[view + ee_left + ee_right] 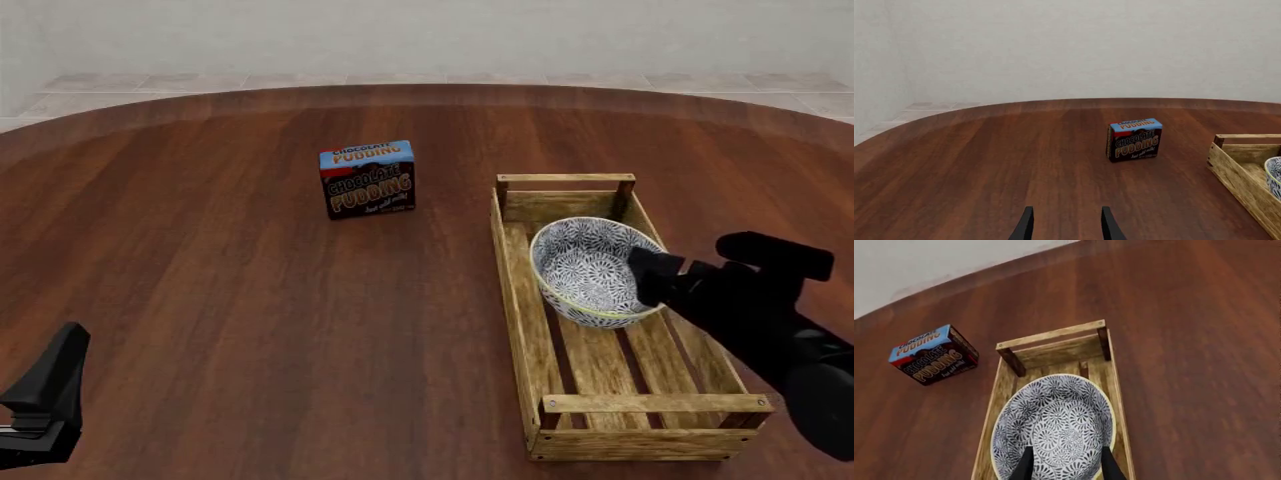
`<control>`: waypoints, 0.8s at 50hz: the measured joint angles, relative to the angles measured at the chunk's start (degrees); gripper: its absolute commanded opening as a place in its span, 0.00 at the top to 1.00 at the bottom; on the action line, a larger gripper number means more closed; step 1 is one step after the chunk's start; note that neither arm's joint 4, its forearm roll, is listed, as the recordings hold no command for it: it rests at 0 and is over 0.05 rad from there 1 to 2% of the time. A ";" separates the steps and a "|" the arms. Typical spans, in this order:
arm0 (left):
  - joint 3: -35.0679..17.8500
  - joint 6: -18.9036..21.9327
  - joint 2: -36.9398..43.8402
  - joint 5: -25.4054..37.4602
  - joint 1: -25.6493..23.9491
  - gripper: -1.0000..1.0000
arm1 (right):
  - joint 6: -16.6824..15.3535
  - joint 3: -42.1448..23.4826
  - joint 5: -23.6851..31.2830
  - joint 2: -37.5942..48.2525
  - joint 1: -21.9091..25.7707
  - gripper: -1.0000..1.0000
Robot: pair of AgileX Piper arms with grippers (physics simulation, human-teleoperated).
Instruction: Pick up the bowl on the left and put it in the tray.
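Note:
The patterned bowl (587,268) lies inside the far half of the wooden tray (518,300), tilted, its rim spanning the tray's width. My right gripper (650,272) hovers at the bowl's right rim. In the right wrist view its fingers (1026,466) stand apart over the bowl (1057,420), gripping nothing, with the tray's far end rail (1054,335) beyond. My left gripper (51,385) sits low at the near left, far from both; its open fingers (1025,227) frame bare table. A sliver of the bowl (1274,175) and tray (1237,165) shows in the left wrist view.
A chocolate pudding box (368,180) stands upright on the table, left of the tray's far end. It also shows in both wrist views, pudding box (1134,139) and pudding box (933,354). The round table's far edge (427,88) curves along the back.

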 measured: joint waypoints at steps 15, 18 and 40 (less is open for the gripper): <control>0.00 0.00 0.00 0.00 0.00 0.00 | -0.46 0.22 1.66 -2.96 -0.09 0.00; 0.00 0.00 0.00 0.00 0.00 0.00 | -0.73 0.26 2.11 -3.88 -0.15 0.00; 0.00 0.00 0.00 0.00 0.00 0.00 | -1.73 0.06 5.79 -9.69 0.09 0.00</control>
